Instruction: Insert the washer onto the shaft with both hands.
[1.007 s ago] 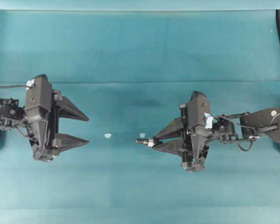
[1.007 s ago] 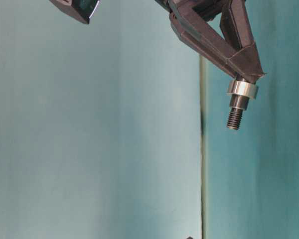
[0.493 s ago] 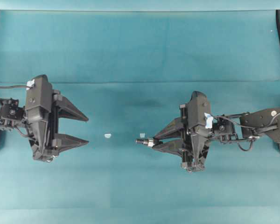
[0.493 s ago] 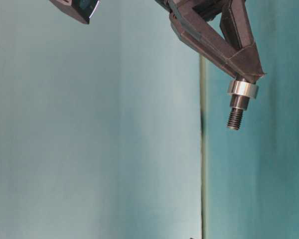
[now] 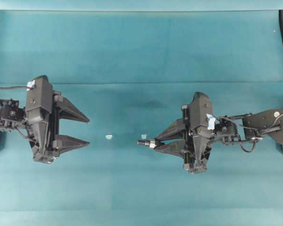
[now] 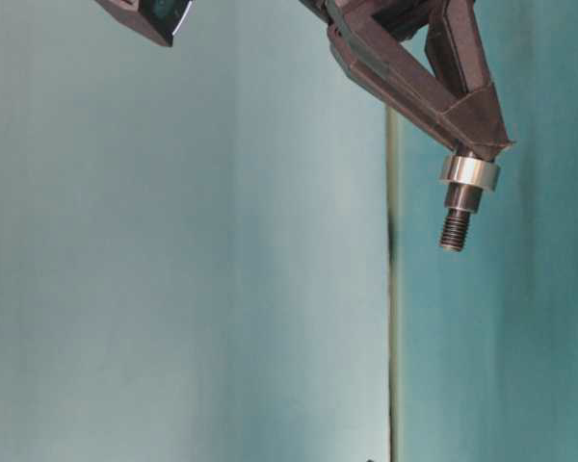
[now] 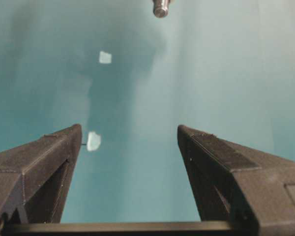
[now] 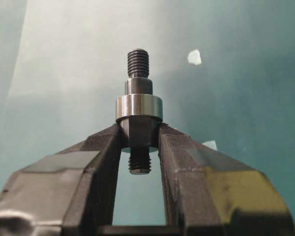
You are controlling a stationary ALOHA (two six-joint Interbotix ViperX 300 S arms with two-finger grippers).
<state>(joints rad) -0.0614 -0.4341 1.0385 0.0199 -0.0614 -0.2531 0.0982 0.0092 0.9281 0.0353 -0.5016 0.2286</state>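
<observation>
Steel is showing bright on the shaft [image 8: 138, 115] that your right gripper [image 5: 156, 142] is clamping: a silvery washer [image 8: 138, 108] is sitting like a collar round the thicker middle, just ahead of the fingertips, with the threaded tip sticking out beyond it and a second threaded end poking back between the jaws. Nothing is changing across the last second; both arms are staying exactly where they were, the washer is keeping its seat on the shaft, and your left gripper [image 5: 87, 129] is still hanging with its jaws spread wide and nothing between them. To my eye that is telling you the insertion is already done and you are only holding the result for show. In the overhead view the shaft is lying level, pointing toward nine o'clock from the right gripper, with the left gripper well apart at that same nine o'clock side, facing it across the teal cloth [image 5: 141, 47]. Two small pale scraps [image 5: 109, 137] are lying on the cloth between the grippers; neither is part of the job. From the table-level view the washer is looking snug against the shoulder of the shaft, square rather than tilted, though I cannot tell whether it is free to slide off if you tip the rod.
</observation>
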